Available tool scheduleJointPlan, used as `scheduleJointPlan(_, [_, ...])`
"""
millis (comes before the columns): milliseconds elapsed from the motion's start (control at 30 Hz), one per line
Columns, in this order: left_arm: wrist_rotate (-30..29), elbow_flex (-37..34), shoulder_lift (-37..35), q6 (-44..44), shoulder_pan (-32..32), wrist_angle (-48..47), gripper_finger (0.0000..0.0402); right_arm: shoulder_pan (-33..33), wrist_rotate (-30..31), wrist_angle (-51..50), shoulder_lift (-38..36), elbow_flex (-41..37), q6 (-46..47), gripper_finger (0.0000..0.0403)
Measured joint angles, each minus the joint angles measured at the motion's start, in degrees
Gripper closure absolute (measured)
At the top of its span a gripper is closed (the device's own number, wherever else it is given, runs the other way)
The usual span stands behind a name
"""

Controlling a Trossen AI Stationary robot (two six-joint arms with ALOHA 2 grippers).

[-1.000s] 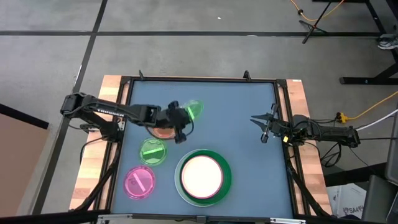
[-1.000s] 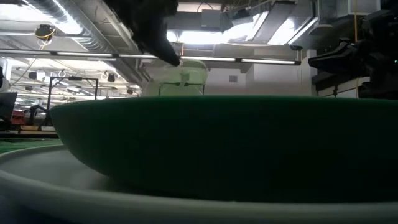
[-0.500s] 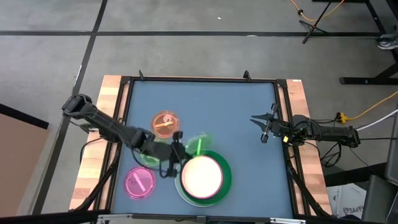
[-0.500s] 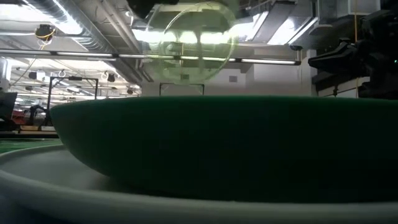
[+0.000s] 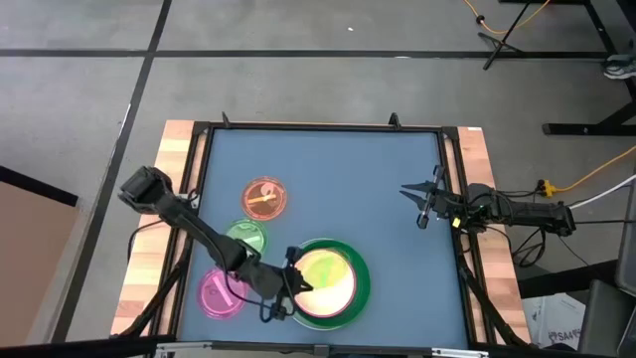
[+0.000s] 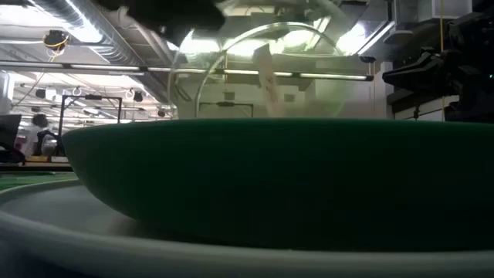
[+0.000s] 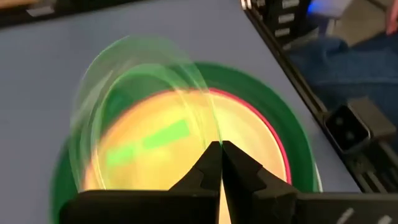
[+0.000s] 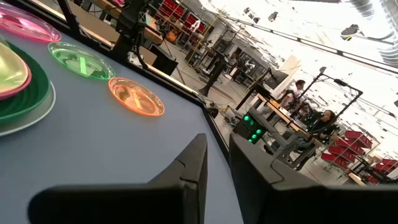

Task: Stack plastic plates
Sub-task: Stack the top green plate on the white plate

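Carried down from mid-table, the translucent green plate (image 5: 316,272) now hovers over the stacked plates (image 5: 356,294) at lower centre, its rim clamped in the left gripper (image 5: 289,287); right gripper (image 5: 421,201) waits, slightly apart

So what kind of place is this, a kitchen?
No, probably a robot lab or workshop. Ceiling lights and pipes hang overhead, red racks line the hall, and people sit at benches with equipment.

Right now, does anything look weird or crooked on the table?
Nothing is spilled or broken. The only odd thing is the see-through green plate, pinched by the left fingers and tilted over the plate stack, not lying flat.
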Motion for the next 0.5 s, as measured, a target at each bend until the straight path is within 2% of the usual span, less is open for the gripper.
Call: scheduleJointPlan(500, [6.26,-0.04,3.77,-2.02,-0.79,-0.27,0.0401,-0.02,0.0,0.0,0.0,0.0,0.0,0.0341])
